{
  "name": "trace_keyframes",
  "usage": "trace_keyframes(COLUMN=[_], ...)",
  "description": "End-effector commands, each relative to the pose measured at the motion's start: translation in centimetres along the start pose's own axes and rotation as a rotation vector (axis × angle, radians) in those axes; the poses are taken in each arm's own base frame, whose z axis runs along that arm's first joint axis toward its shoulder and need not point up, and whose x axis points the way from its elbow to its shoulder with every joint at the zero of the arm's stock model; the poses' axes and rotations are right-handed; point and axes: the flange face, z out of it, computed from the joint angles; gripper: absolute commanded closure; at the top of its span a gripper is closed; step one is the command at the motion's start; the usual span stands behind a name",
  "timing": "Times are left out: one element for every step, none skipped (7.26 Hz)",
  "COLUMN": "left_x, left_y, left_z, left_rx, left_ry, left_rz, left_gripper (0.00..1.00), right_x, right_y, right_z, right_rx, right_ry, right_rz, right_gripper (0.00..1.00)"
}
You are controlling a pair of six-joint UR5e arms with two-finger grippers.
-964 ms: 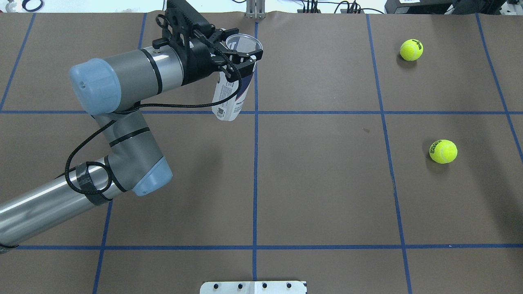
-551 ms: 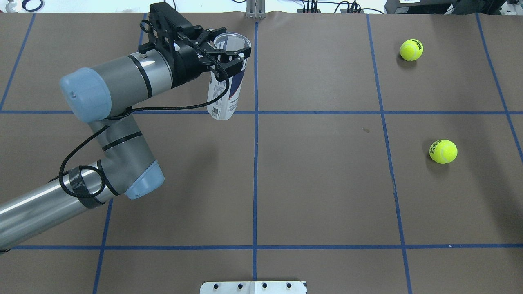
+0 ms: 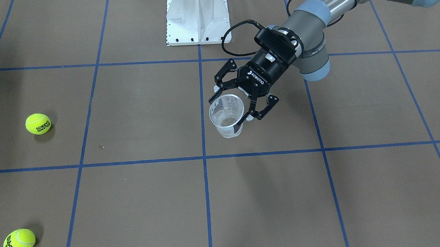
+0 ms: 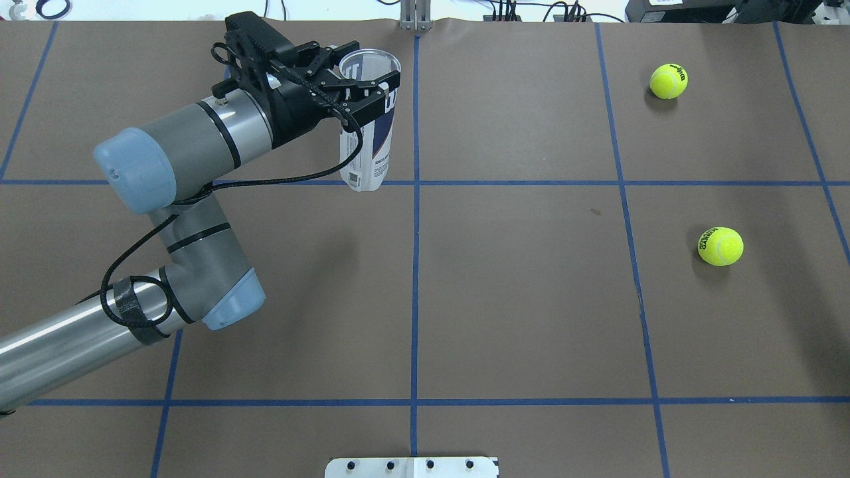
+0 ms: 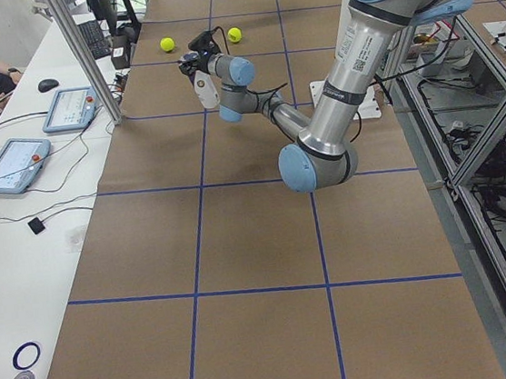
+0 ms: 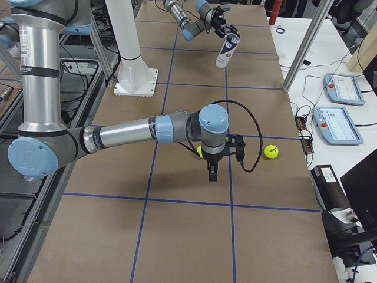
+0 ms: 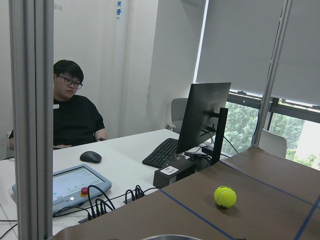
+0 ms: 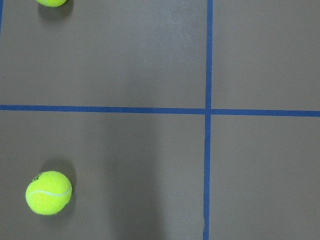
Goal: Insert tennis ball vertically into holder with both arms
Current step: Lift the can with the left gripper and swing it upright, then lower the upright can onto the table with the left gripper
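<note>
Far side of the table, just left of the centre tape line in the overhead view: the holder (image 4: 367,133) is up off the brown table cover (image 4: 531,299), carried by the left arm (image 4: 166,159). The left gripper (image 4: 369,78) has it clamped near the rim, with black fingers (image 3: 259,109) pressed on opposite sides of the wall just below the open mouth.

Holder's look: a clear plastic cylinder, mouth up. The upper part is see-through; the lower part is wrapped in a white and navy label with small print and a barcode. The front camera looks down through the mouth to the clear bottom. It hangs a little off vertical.

The right arm (image 6: 123,132) reaches out high over the cover, its right gripper (image 6: 212,168) pointing down. Only the side camera shows it, and its fingers are apart.

One tennis ball (image 4: 669,81) lies at far right, and a second tennis ball (image 4: 720,246) sits one square nearer the robot — both on the cover, well apart from the holder.

A white pedestal (image 3: 198,18) stands at the robot's edge on the centre line.
</note>
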Motion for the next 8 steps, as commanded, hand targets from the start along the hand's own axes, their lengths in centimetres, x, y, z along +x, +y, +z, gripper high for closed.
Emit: trace_keyframes(left_x=[0.0,0.3,0.8,1.1,1.0,0.1,-0.3,-0.7], left_y=[1.8,1.8,2.7,3.4,4.2,5.5,6.2,6.8], left_z=[0.1,0.2,0.1,-0.4,-0.9,-1.0,-1.2,-1.7], left_rx=[0.037,0.040,0.030,0.034,0.064,0.077,0.088,0.083], left_ry=[0.011,0.016,0.024,0.039,0.070,0.078,0.078,0.070], left_rz=[-0.030,-0.033,-0.030,-0.035,-0.045,-0.048,-0.051,-0.050], left_gripper=[0.39,0.37,0.36,0.36,0.39,0.39,0.39,0.39], right_x=[0.1,0.1,0.1,0.1,0.1,0.1,0.1,0.1], right_y=[0.0,0.0,0.0,0.0,0.0,0.0,0.0,0.0], right_z=[0.0,0.0,0.0,0.0,0.0,0.1,0.0,0.0], right_rx=[-0.001,-0.001,-0.001,-0.001,-0.001,-0.002,-0.001,-0.001], right_ry=[0.002,0.000,0.000,0.000,0.000,0.000,0.000,0.000], right_rz=[0.001,0.001,0.001,0.001,0.001,0.002,0.001,0.001], right_gripper=[0.01,0.01,0.01,0.01,0.01,0.01,0.01,0.01])
